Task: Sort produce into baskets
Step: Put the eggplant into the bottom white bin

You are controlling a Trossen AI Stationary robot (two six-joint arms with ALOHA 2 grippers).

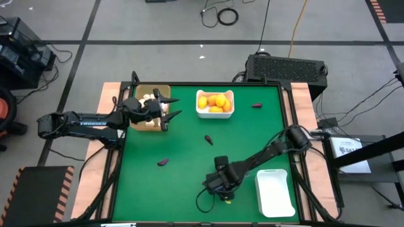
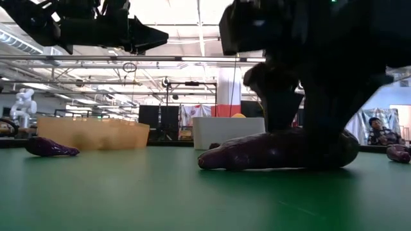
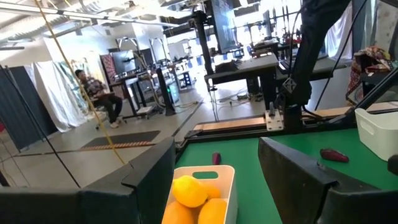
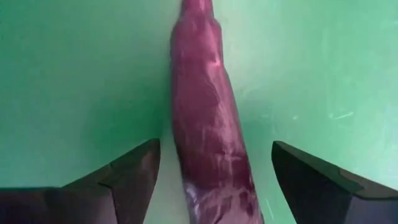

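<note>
A long dark purple eggplant (image 4: 208,124) lies flat on the green table near its front edge; it also shows in the low view (image 2: 257,153). My right gripper (image 1: 218,188) is open and points down over it, one finger on each side (image 4: 134,168), with a gap to the eggplant on both sides. My left gripper (image 1: 177,106) is open and empty above the table, between the tan tray (image 1: 140,123) holding white garlic bulbs (image 1: 149,99) and the white bin (image 1: 214,114) holding orange-yellow fruits (image 3: 189,190).
An empty white bin (image 1: 274,192) stands at the front right, beside my right arm. Three small purple pieces lie loose on the table: one at the far right (image 1: 256,105), one in the middle (image 1: 208,139), one at the front left (image 1: 163,162).
</note>
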